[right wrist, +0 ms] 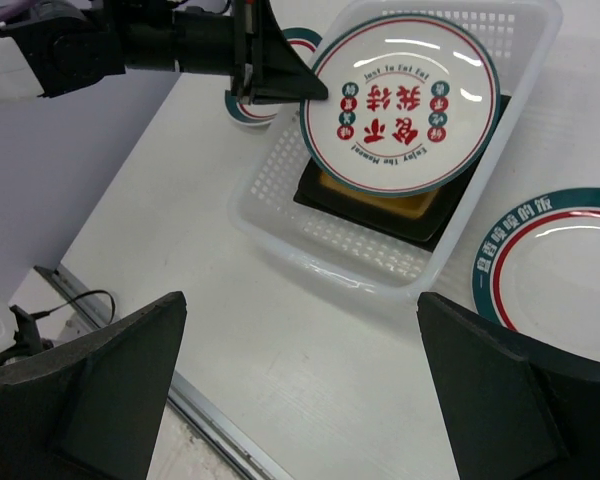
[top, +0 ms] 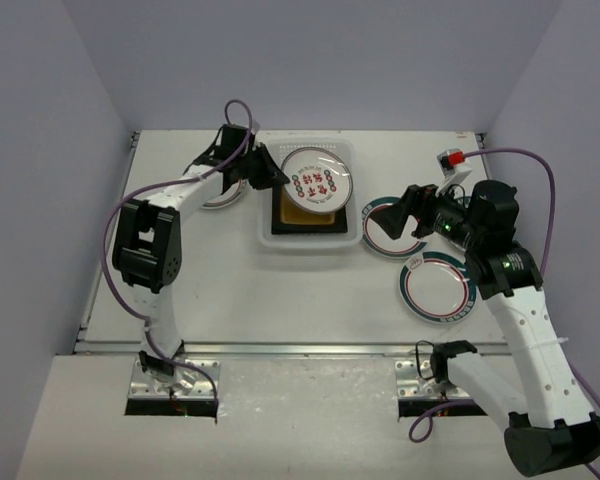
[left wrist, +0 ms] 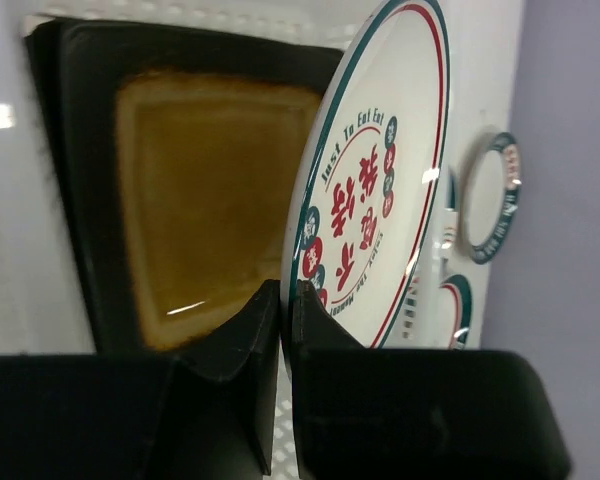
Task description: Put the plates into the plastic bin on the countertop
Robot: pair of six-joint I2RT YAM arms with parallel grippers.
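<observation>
Top external view: nearest on the white countertop [top: 280,290] lies a round plate with a green and red rim [top: 436,288], at about 4 o'clock from the plastic bin [top: 307,244]. Just beyond it the right gripper [top: 412,213] hangs with its jaws spread wide and holding nothing, over a second banded plate [top: 380,235] that lies at 3 o'clock from the bin, just beside its wall. The bin stands near the middle of the far half of the countertop. A square plate with a dark rim and amber centre [top: 310,215] lies flat inside it. Over that plate's far part is the red-lettered plate [top: 317,180], within the bin's outline. The left gripper [top: 276,178] pinches its rim at 9 o'clock, jaws pressed onto the thin edge. Whether it touches the square plate cannot be told. At 9 o'clock from the bin, partly under the left arm, lies a third banded plate [top: 215,197]. The small white and red thing at the far right is part of the right arm.
</observation>
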